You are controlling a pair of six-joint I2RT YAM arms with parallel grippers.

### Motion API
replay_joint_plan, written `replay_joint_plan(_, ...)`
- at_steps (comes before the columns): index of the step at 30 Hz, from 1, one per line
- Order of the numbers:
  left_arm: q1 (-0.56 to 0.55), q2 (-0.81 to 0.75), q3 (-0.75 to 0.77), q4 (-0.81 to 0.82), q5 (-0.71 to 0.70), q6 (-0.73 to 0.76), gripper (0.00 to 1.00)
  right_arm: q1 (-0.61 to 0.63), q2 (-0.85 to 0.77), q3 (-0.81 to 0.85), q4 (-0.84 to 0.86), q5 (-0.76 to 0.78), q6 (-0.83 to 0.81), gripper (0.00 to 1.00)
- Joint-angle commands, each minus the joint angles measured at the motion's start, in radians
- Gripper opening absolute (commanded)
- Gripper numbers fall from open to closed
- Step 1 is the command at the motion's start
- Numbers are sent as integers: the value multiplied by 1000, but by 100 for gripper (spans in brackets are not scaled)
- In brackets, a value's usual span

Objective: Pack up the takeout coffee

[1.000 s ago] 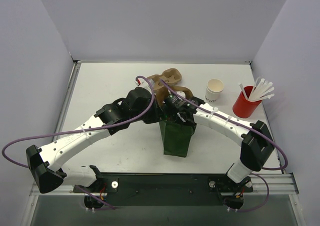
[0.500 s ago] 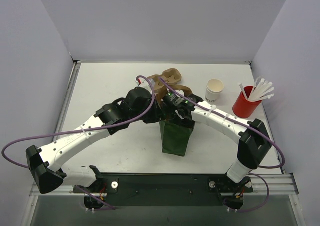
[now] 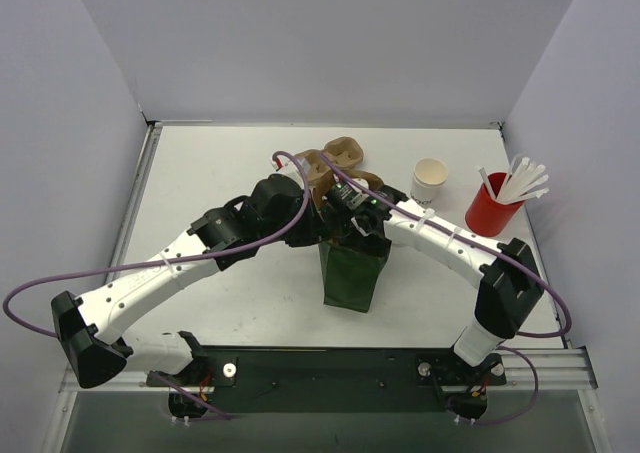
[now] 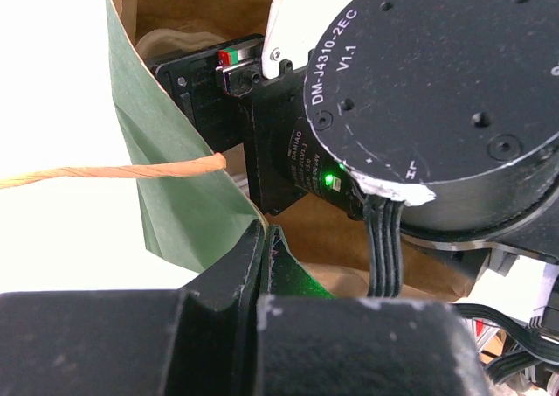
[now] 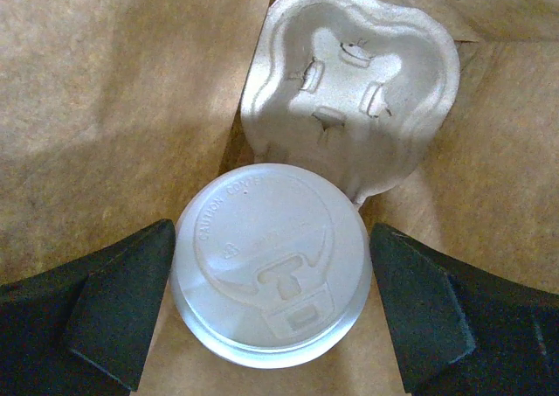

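Risk: bag point(image 3: 350, 278), rim pinched in my closed left gripper point(image 4: 265, 243), could sag onto my right gripper point(image 5: 275, 309) if that pinch slips | pulp carrier point(image 5: 349, 90) just ahead could snag and tip the takeout coffee point(image 5: 271, 256), sitting between my widespread right fingers inside the bag | white table point(image 3: 220, 163) beneath, plain walls point(image 3: 300, 43) around.

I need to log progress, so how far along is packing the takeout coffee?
Done: the lidded takeout coffee is down inside the green bag, beside a pulp carrier. In hand: the right gripper is open around it; the left gripper pinches the bag rim. Left: release and withdraw.
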Motion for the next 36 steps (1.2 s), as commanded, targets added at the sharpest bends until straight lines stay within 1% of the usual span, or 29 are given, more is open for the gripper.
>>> replay_joint_plan(1, 10, -34, 4, 57, -34, 28, 0, -3, 22, 46, -79, -29, -6, 88)
replay_joint_plan(18, 8, -35, 2, 55, -47, 32, 0, -3, 25, 52, -102, -51, -9, 88)
replay_joint_plan(36, 10, -37, 4, 55, -50, 28, 0, -1, 14, 51, -102, -34, -17, 90)
